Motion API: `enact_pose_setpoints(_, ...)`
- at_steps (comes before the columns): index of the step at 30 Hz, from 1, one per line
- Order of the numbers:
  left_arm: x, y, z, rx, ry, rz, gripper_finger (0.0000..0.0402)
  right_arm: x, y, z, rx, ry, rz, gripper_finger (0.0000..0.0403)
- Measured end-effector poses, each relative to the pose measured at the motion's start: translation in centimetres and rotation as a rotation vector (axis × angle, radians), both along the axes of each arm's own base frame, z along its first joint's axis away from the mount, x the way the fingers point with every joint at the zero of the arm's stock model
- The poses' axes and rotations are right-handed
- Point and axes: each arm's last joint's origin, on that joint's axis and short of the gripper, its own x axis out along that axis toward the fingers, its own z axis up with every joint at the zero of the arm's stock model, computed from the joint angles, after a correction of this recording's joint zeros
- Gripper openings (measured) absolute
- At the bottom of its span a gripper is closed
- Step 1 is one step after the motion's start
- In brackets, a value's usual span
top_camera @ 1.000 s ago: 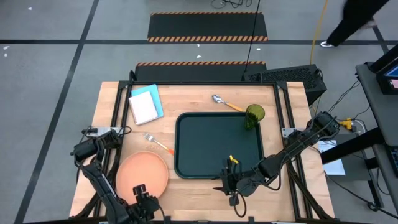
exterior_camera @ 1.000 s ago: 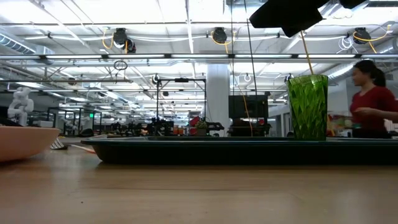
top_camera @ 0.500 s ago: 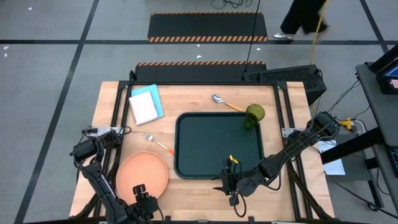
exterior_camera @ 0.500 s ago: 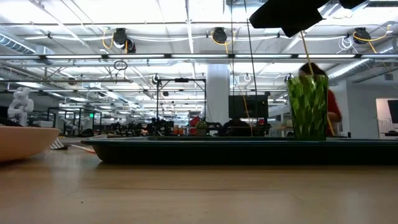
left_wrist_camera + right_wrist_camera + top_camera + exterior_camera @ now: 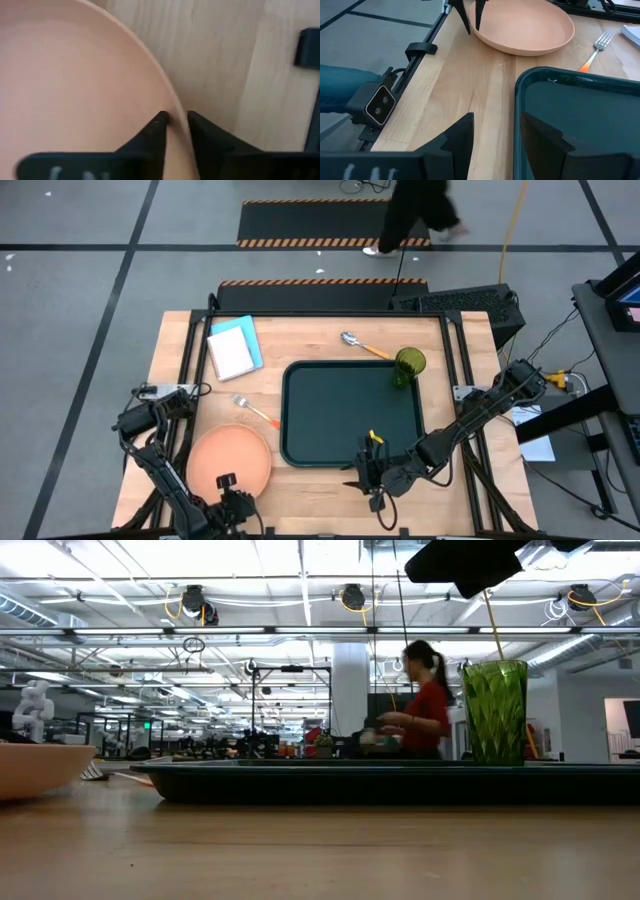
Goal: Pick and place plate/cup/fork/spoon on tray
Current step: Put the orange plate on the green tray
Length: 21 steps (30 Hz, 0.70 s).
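Salmon-orange, your plate (image 5: 229, 461) lies flat on the wooden worktop (image 5: 330, 340) at the near left corner, just left of the tray (image 5: 351, 412) and not on it. Your left gripper (image 5: 226, 486) sits at the plate's near rim; in the left wrist view its two dark fingers (image 5: 155, 131) straddle the rim of the plate (image 5: 75, 90) with one tip on each side, close together but with a narrow gap, so you cannot tell whether they are pinching the rim yet.

The fork (image 5: 254, 411) lies on the bare wood between the plate's far edge and the tray's left rim, tines pointing away from the tray, orange handle toward it. The dark green-black tray rests in the middle of the worktop with only the green cup inside it. The green cup (image 5: 409, 367) stands upright in the tray's far right corner, just inside the rim. The spoon (image 5: 364, 346) lies beyond the tray's far edge, its bowl to the left and its orange handle running toward the cup.

Your right gripper (image 5: 371, 476) waits well above the tray's near edge, its fingers (image 5: 457, 137) spread apart and holding nothing. A blue and white notebook (image 5: 235, 347) lies at the far left of the worktop. A person (image 5: 420, 706) is in the room behind.
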Motion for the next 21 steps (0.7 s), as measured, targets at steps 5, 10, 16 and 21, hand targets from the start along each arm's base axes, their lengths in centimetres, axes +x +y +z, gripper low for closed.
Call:
enact_pose_setpoints(5, 0.0, 0.2, -0.1, 0.025, -0.015, -0.024, 0.0013, 0.0, 0.0, 0.0, 0.0, 0.0, 0.0, 0.0153)
enact_pose_setpoints(10, 0.1, -0.1, 0.5, 0.015, 0.016, -0.022, 0.0018, 0.0, 0.0, 0.0, 0.004, 0.001, -0.002, 0.0153)
enact_pose_setpoints(16, 0.3, -0.6, 2.7, 0.038, 0.062, -0.041, 0.0009, 0.0, 0.0, 0.0, -0.001, 0.001, 0.004, 0.0153)
enact_pose_setpoints(21, 0.5, -0.9, 5.0, 0.063, 0.085, -0.054, 0.0008, -0.3, -0.2, 0.6, -0.026, -0.001, 0.018, 0.0153)
